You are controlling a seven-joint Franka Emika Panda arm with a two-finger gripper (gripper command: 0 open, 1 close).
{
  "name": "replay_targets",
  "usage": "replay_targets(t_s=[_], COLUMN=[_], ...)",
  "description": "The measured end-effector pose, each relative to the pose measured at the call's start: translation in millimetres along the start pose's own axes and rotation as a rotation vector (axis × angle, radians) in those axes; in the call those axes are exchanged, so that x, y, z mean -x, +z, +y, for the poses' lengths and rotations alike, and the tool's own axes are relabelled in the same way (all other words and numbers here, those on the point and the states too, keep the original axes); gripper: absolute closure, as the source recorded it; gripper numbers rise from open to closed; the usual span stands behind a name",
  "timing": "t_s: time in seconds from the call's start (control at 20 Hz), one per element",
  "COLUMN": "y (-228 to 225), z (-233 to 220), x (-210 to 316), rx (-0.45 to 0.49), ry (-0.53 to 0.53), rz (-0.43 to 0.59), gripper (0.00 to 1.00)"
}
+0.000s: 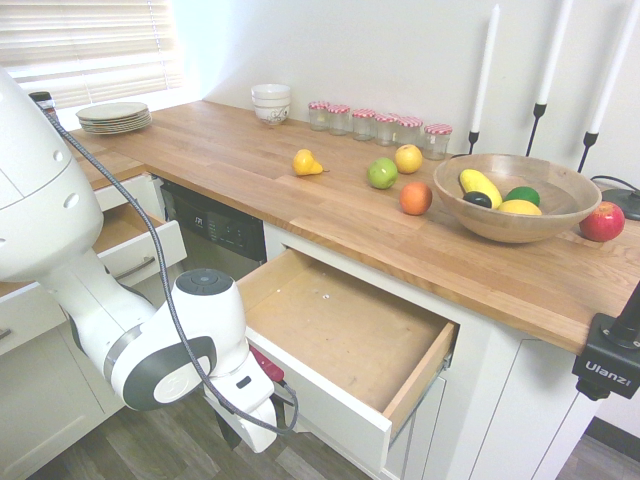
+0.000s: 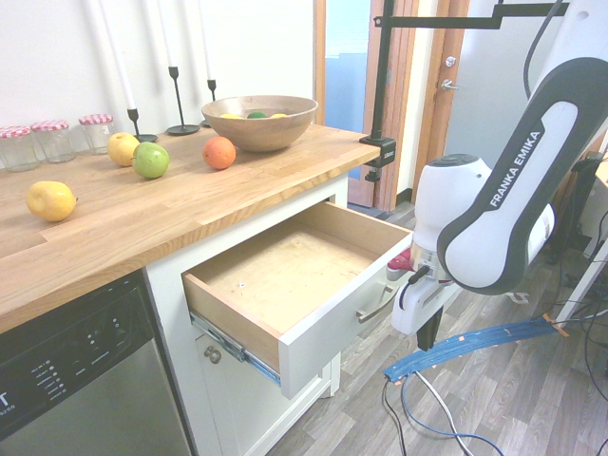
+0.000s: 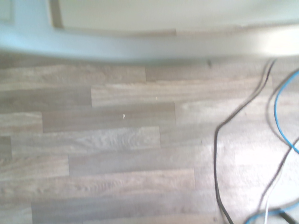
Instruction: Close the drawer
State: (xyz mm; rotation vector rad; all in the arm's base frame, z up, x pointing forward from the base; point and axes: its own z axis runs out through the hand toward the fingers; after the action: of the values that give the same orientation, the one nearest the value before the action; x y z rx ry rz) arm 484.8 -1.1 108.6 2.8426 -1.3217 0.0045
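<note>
In the first exterior view the wide drawer [image 1: 345, 335] stands well out from its cabinet, its interior bare but for small pale specks. The tool [image 1: 228, 432] is on the room side of the drawer's front, pointing down, and the arm's wrist partly covers that front. On the table [image 1: 330, 215], behind the drawer, are a yellow pear [image 1: 306, 163], a green apple [image 1: 382, 173] and a wooden bowl [image 1: 515, 200] of fruit.

In the second exterior view the tool [image 2: 429, 332] hangs just outside the drawer's front, beside the grey bar handle [image 2: 377, 306], with its dark fingers together and nothing visibly clamped between them. Whether the hand touches the front, I can't tell. An orange [image 2: 218, 152] sits on the table above the drawer.

The wrist view gives a blurred strip of the drawer's front [image 3: 140, 49] and, beyond it, wood floor [image 3: 117, 140] with loose cables [image 3: 216, 158].

The likely next move is a push toward the cabinet. Because the tool is low, its tips could slip under the drawer's front, or the hand could catch on the handle. A push away from the drawer's middle might skew it on its rails and jam it, and one ended early would leave a gap.
</note>
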Motion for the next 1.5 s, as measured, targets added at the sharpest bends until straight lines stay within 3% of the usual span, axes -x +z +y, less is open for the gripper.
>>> replay_targets(t_s=[0.9,1.5], y=[-11,-26], z=[-55,-113], x=[-36,-93], rx=[-0.143,-0.223], ry=[0.041,0.050], rz=[0.102,0.174], gripper=[1.00,1.00])
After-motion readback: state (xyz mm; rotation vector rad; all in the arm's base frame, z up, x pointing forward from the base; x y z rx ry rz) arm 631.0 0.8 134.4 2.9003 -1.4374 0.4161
